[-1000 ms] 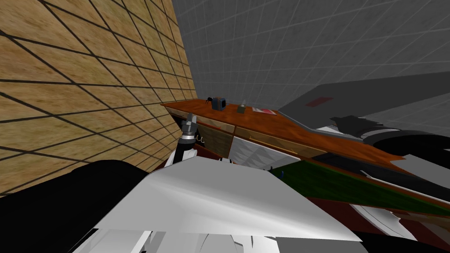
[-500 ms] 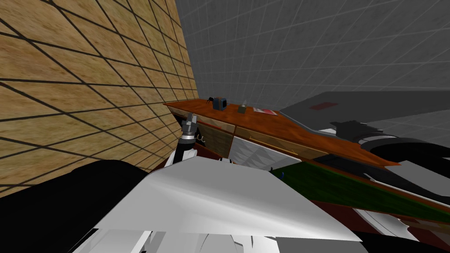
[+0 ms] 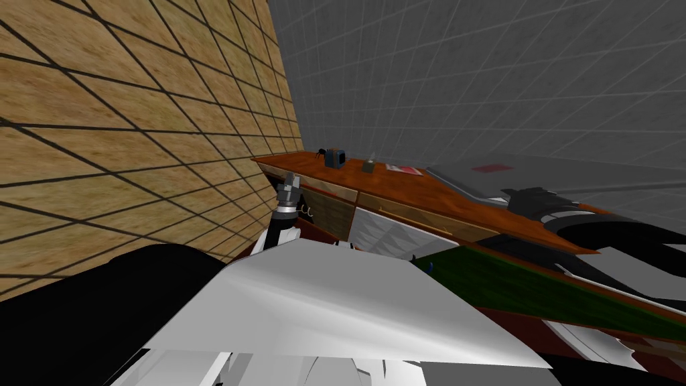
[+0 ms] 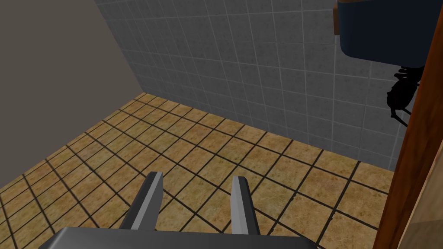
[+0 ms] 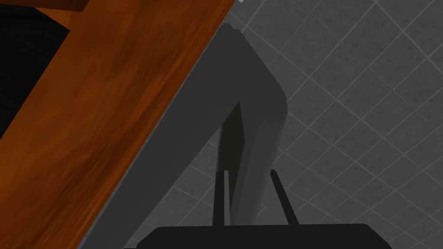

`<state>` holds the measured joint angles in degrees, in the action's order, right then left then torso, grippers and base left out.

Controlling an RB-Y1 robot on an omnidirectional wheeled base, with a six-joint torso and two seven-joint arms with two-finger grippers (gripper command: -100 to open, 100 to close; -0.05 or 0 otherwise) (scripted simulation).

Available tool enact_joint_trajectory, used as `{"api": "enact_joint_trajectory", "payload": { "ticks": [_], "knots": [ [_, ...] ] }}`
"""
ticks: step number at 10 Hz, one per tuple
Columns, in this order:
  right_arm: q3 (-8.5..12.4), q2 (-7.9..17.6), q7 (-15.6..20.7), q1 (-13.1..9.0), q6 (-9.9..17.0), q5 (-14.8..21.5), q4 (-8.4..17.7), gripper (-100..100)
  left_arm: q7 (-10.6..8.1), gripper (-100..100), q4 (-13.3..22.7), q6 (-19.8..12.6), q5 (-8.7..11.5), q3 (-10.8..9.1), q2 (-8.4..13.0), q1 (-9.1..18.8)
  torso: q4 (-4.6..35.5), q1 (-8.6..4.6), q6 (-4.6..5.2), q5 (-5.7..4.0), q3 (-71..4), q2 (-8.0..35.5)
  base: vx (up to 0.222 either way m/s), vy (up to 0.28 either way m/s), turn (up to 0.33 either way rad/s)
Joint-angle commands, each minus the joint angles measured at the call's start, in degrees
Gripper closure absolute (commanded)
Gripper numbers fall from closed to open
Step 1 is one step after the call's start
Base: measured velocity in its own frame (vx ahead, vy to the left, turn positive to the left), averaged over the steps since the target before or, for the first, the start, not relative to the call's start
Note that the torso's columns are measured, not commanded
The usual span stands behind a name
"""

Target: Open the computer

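Where the laptop sits: the grey laptop (image 3: 462,175) lies on the right, nearer stretch of the wooden desk (image 3: 455,196), along the edge that meets the grey tiled wall (image 3: 435,67).
Laptop condition: partly open. The lid (image 5: 264,112) stands off the base at a narrow angle, and the two meet at the hinge end.
Right gripper (image 5: 248,172): at the lid's free edge, with its two thin fingers spread around it, one on each face.
Left gripper (image 3: 289,182): beside the desk's far left end and well apart from the laptop. Its fingers (image 4: 240,190) are spread with nothing between them, in front of the tan tiled wall (image 4: 173,142).
Desk front: wooden drawer fronts (image 3: 335,204) face the robot.
Far left end of desk top: a dark blue box (image 3: 335,158) stands with a black, spider-like figure (image 3: 320,151) just beside it.
Further items: a small grey item (image 3: 368,165) and a red and white sheet (image 3: 403,169) lie between the box and the laptop.
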<state>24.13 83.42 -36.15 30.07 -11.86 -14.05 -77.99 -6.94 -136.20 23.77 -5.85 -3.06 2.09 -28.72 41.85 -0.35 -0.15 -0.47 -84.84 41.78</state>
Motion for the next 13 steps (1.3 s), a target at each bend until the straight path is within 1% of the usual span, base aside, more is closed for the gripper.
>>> {"api": "enact_joint_trajectory", "payload": {
  "ticks": [1,2,3,7,8,9,10,13],
  "knots": [
    [1.25,3.23,-1.78,1.12,1.15,-0.97,-1.11,-100,0.0,0,0.0,0.0,0.0,0.0,0.0,-0.01,0.21,0.16,0.08,0.29,0.04,0.14,0.008,-0.007,-0.104],
    [1.66,4.31,-2.37,1.49,1.53,-1.29,-1.47,-100,0.0,0,0.0,0.0,0.0,0.0,0.0,0.0,0.21,0.01,0.18,0.18,0.09,0.19,0.01,-0.003,-0.075],
    [2.08,5.38,-2.97,1.86,1.92,-1.61,-1.84,-100,0.0,0,0.0,0.0,0.0,0.0,0.0,-0.01,0.32,0.03,0.16,0.28,0.16,0.32,0.011,-0.009,-0.072],
    [3.75,9.69,-5.34,3.35,3.45,-2.91,-3.32,-100,0.0,0,0.0,0.0,0.0,0.0,0.0,0.0,0.54,0.61,0.16,0.68,0.35,0.65,0.008,-0.011,-0.07],
    [3.75,9.69,-5.34,3.35,3.45,-2.91,-3.32,-100,0.0,0,0.0,0.0,0.0,0.0,0.0,0.0,0.53,0.58,0.17,0.64,0.35,0.65,0.003,-0.004,-0.023],
    [2.92,9.41,-5.06,2.61,3.35,-2.86,-3.03,-100,0.0,0,0.0,0.0,0.0,0.0,0.0,0.0,0.49,0.51,0.15,0.57,0.34,0.61,0.0,0.0,0.0],
    [3.03,9.47,-5.14,2.68,3.41,-2.87,-3.08,0,0.0,0,0.0,0.0,0.0,0.0,0.0,0.0,0.46,0.4,0.15,0.5,0.31,0.56,0.0,0.0,0.0],
    [3.02,9.47,-5.13,2.67,3.4,-2.87,-3.08,0,0.0,0,0.0,0.0,0.0,0.0,0.0,0.0,0.42,0.32,0.15,0.46,0.26,0.48,0.0,0.0,0.0]
  ]
}}
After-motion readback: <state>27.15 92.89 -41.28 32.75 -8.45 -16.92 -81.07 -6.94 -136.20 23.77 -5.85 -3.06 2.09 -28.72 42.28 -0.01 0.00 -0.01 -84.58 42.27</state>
